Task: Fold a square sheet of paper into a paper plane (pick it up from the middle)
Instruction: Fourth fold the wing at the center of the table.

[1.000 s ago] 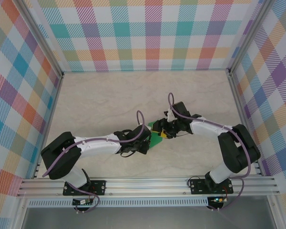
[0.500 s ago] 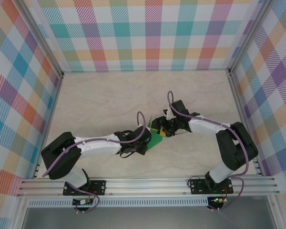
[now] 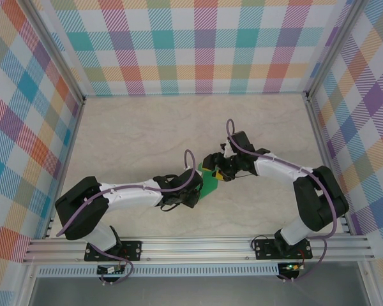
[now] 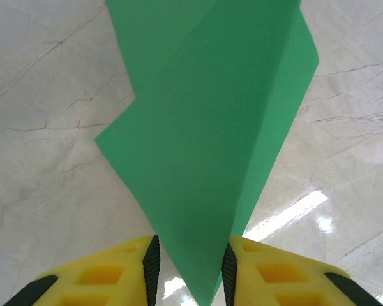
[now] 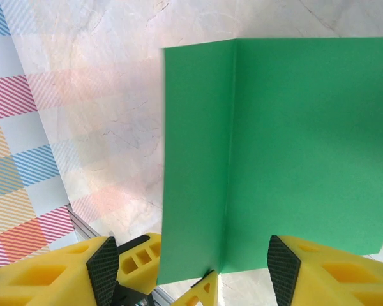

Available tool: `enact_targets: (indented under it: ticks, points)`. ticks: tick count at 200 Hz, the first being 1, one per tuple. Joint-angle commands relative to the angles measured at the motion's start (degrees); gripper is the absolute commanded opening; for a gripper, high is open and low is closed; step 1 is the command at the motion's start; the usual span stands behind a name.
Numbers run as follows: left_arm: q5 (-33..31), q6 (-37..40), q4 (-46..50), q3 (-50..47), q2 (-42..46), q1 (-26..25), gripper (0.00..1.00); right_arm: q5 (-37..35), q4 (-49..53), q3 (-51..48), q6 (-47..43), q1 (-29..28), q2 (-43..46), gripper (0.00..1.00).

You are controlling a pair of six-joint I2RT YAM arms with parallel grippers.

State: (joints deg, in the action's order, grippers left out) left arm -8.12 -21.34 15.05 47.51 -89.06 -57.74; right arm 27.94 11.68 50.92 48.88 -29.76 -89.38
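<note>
Paper point(image 4: 210, 127): long axis runs away from left pincer point(image 4: 191, 258), tip between its parted jaws | right pincer point(image 5: 193, 255) spread

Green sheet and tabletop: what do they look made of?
Green sheet: thin paper, matte. It holds sharp, straight creases and shows no glare.
Tabletop: pale marble-look surface, glossy, with grey veins and bright light reflections. Whether it's real stone or a printed laminate, the look alone doesn't settle.
</note>
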Motion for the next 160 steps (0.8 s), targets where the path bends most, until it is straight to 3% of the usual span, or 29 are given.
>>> enact_targets:
  ticks: [1, 14, 46, 93, 160]
  points:
    - [0.19, 0.89, -0.94, 1.18, 1.19, -0.62, 0.33, 0.54, 2.01, 1.97, -0.04, -0.3, -1.1, 0.65]
    - [0.5, 1.02, -1.03, 1.28, 0.92, -0.63, 0.33, 0.81, 2.96, 2.64, -0.36, -0.3, -2.15, 0.64]
    - [1.17, 1.33, -1.1, 1.57, -0.11, -0.62, 0.33, 2.46, 3.09, 4.0, -0.8, -0.56, -5.44, 0.44]
    - [0.74, 1.36, -0.97, 1.87, -1.36, -0.71, 0.4, 3.22, 3.7, 5.49, -1.25, -0.57, -7.86, 0.26]
    - [0.98, 1.66, -1.0, 2.68, -2.7, -2.36, 0.47, 3.34, 3.94, 6.03, -1.34, -0.64, -8.57, 0.18]
